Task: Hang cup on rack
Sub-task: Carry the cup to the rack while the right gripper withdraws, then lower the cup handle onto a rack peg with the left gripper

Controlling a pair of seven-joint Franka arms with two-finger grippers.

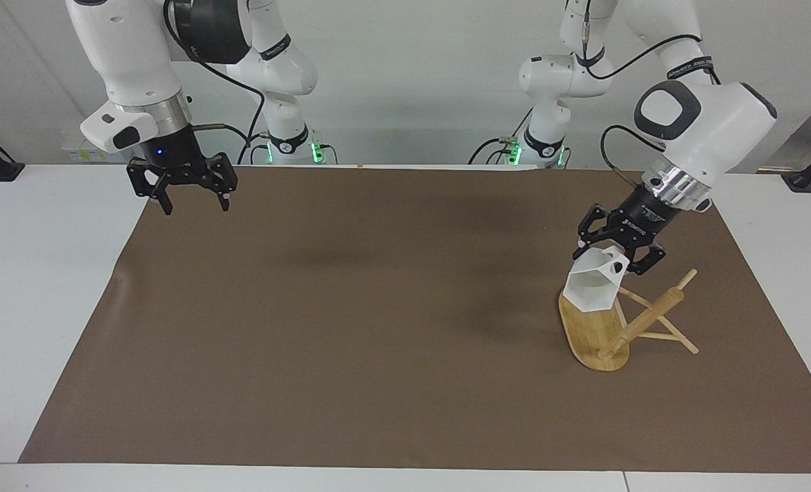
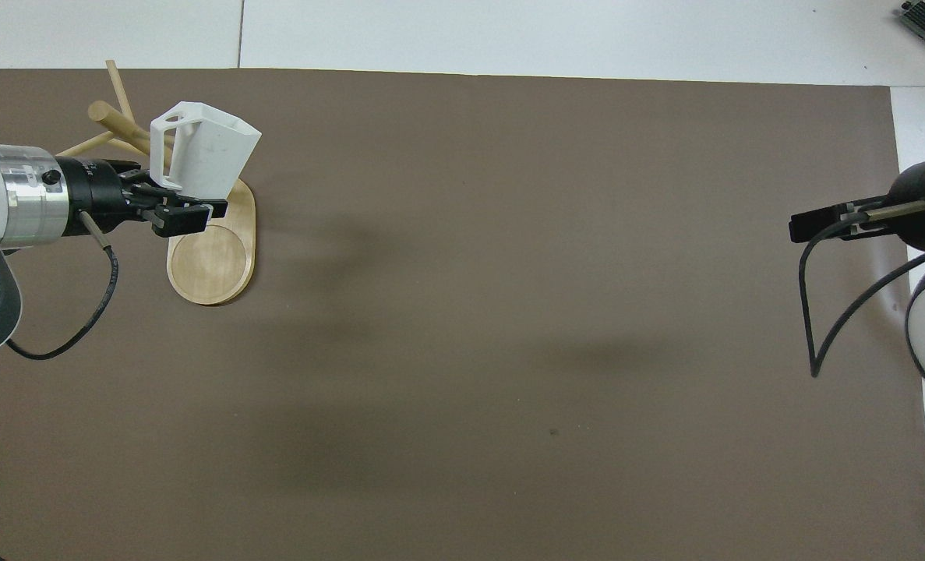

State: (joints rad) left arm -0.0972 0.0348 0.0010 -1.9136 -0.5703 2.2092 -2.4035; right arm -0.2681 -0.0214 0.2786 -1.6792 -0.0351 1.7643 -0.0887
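The white faceted cup is held by its body between the fingers of my left gripper, its pierced handle free. The cup is high up by the post on the rack's oval bamboo base, its hexagonal rim turned away from the robots. The rack's round post and thin peg sticks rise beside the cup. Whether the cup touches the rack I cannot tell. My right gripper hangs open and holds nothing, over the mat's corner at the right arm's end.
A brown mat covers most of the white table. A black cable loops down from the right wrist. Nothing else lies on the mat.
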